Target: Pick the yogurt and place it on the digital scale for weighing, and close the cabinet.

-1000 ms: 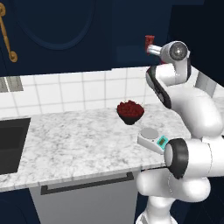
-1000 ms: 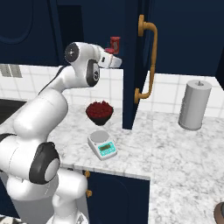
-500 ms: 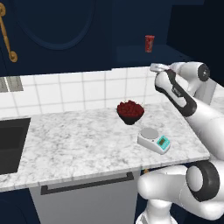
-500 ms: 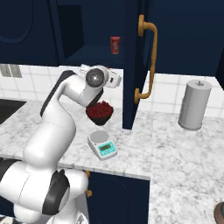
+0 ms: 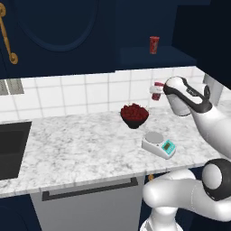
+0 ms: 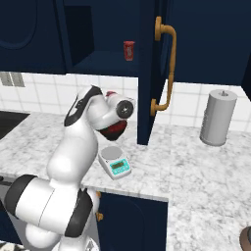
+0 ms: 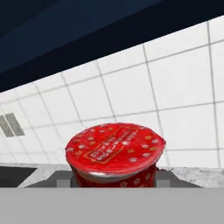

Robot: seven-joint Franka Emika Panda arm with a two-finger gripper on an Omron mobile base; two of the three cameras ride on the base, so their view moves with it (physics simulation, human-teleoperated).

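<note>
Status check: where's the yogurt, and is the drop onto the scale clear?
Gripper shut on the yogurt, held in the air to the right of the berry bowl. Digital scale plate bare. Second cup on shelf; cabinet door open.

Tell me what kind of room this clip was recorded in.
A rendered home kitchen, it seems: a marble-look counter with a sink, white tiled backsplash, navy wall cabinet, and a digital scale.
</note>
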